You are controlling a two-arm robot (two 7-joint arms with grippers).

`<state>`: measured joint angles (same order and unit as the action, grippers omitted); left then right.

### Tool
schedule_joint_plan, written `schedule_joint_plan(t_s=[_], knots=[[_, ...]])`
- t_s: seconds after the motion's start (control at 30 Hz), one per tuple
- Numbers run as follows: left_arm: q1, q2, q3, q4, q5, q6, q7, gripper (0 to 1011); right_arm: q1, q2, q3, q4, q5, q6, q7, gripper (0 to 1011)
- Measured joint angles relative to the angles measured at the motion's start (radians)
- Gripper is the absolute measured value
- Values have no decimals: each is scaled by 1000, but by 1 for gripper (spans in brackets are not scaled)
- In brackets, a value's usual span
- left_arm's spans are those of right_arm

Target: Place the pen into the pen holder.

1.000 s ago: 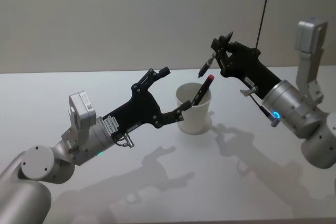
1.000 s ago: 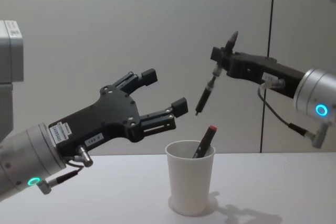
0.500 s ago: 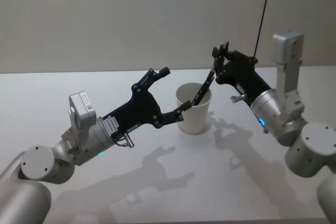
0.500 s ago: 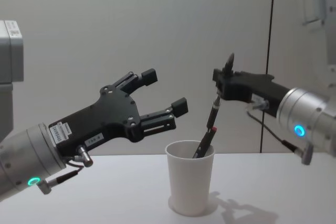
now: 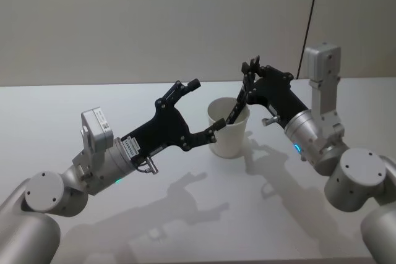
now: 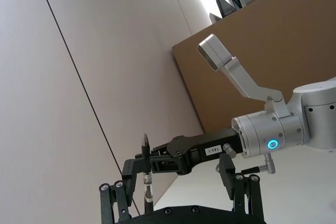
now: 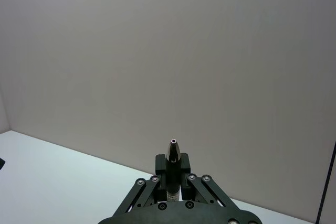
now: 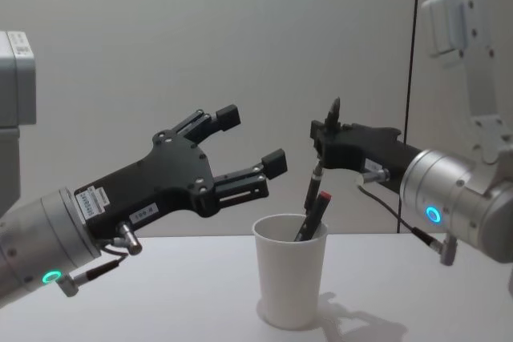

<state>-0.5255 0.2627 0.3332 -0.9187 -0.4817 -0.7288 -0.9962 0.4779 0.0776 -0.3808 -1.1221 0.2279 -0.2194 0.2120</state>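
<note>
The pen holder (image 5: pixel 227 134) (image 8: pixel 290 279) is a white paper cup standing on the white table. My right gripper (image 5: pixel 250 85) (image 8: pixel 325 143) hovers just above the cup's right rim, shut on a dark pen (image 8: pixel 315 180) (image 6: pixel 147 181) (image 7: pixel 173 153). The pen hangs tilted, its lower end dipping into the cup's mouth. Another pen with a red cap (image 8: pixel 321 200) leans inside the cup. My left gripper (image 5: pixel 206 104) (image 8: pixel 252 138) stands open and holds nothing, just left of the cup and above its rim.
The white table (image 5: pixel 185 214) spreads around the cup, with a plain wall behind it. A thin black cable (image 8: pixel 413 78) hangs down at the right.
My right gripper has carried the pen left and down from well above the cup, bringing its lower end to the cup's mouth. The left arm has stayed still.
</note>
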Motion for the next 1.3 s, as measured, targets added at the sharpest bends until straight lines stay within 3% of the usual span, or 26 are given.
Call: schedule_joint_plan(t_s=[0.2,0.67,0.97,1.17,1.3], knots=[[0,0,0,0,0,0,0,1004,3,-7,-4,11,4,0,5,132],[0,0,0,0,0,0,0,1004,11,-16,-6,29,10,3,13,528],[0,0,0,0,0,0,0,1004,14,-18,-3,35,12,2,16,849],[0,0,0,0,0,0,0,1004,15,-19,-2,37,13,1,17,996],[0,0,0,0,0,0,0,1004,15,-19,-2,38,13,0,17,1001]])
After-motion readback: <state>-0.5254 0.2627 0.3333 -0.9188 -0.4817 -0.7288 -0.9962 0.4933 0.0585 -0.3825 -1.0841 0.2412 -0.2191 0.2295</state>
